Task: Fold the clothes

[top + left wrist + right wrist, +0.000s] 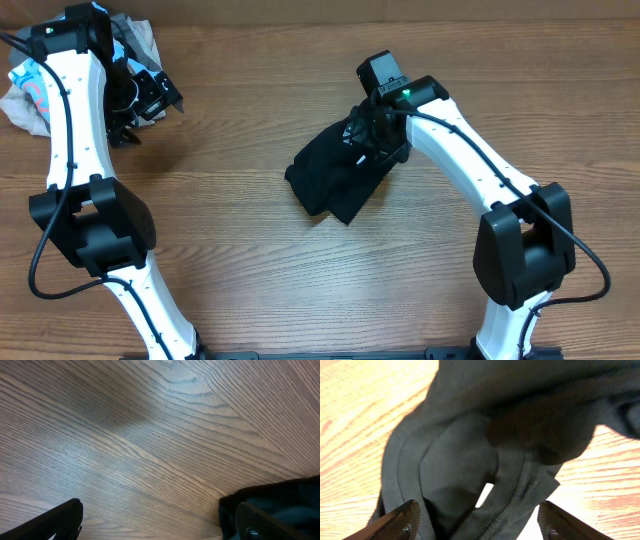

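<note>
Your black garment [335, 175] lies bunched in the middle of the tabletop [250, 260].
Your right claw [476, 512] hangs just over it with fingers spread; your left claw [157, 517] is spread too, well apart from it. A small white patch [487, 492] shows between the folds, with no writing you can read.

A black garment [335, 180] lies crumpled on the counter [250, 280], the right end effector [372, 135] at its far edge. The left end effector [150, 98] hangs far left.
</note>
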